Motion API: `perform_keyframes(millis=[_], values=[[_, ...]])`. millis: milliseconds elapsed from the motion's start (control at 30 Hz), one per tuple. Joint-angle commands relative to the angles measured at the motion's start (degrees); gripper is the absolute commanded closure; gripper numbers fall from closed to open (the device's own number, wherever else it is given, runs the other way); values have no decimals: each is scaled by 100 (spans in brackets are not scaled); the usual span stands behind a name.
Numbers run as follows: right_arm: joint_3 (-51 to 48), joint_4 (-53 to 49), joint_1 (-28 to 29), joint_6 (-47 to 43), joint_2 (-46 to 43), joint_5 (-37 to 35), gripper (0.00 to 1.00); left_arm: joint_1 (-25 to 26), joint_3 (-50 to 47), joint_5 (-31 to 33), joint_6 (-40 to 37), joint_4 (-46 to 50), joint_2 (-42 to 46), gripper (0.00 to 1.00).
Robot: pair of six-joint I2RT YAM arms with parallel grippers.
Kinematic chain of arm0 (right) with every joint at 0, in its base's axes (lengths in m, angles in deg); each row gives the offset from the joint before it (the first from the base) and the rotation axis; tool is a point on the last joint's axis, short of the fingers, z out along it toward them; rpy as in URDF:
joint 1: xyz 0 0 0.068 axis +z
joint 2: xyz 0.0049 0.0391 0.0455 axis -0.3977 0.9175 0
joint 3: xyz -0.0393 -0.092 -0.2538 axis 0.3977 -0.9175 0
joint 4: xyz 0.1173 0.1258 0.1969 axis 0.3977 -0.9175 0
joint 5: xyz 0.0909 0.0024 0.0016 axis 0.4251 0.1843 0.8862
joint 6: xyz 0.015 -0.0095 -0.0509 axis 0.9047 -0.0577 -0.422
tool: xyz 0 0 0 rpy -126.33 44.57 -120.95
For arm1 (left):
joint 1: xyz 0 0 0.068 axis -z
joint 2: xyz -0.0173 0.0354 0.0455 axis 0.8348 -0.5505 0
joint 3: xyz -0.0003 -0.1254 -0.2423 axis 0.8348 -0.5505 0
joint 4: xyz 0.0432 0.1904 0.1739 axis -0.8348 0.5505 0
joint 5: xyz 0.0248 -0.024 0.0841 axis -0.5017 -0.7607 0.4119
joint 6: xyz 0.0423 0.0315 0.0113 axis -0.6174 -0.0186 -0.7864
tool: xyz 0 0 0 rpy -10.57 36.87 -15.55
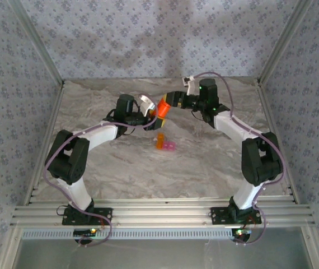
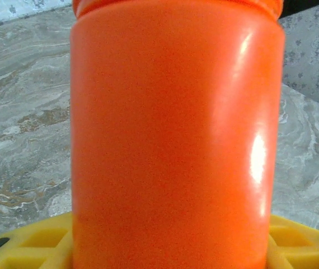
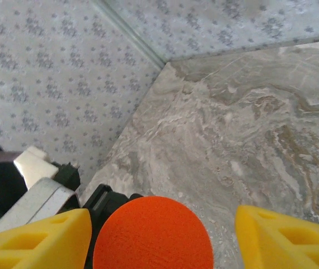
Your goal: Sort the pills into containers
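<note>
The tabletop (image 1: 120,168) is marble. Above its middle, the left end effector (image 1: 151,110) grips the bottle (image 2: 170,140) between its yellow fingers. The right end effector (image 1: 172,101) stands wide around the cap (image 3: 153,232), one finger clear of it. This looks like the uncapping step. Next, it should close squarely on the cap and twist. The containers (image 1: 165,143) sit nearer the bases, just beneath the bottle.

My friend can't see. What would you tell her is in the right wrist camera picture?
A round orange bottle top sits between the two yellow fingers of the right gripper, which stand open, with a clear gap on one side. Behind lie a grey marble table and a flowery wall.
</note>
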Motion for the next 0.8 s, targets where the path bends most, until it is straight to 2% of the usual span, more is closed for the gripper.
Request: perform_keyframes(millis=[0,100,200,400,767], values=[[-115,-419,-134,560,-437,-1007,28,34,67,342,-263,86,257,100],[-212,-757,-240,1231,-590,-1593,26,110,66,739,-506,215,248,100],[-212,-825,-248,1546,-585,-1610,25,172,81,915,-643,283,231,100],[-34,-1054,-30,1614,-402,-1614,21,231,125,991,-716,348,204,100],[334,-1127,355,1630,13,-1540,21,281,180,1003,-777,423,178,100]])
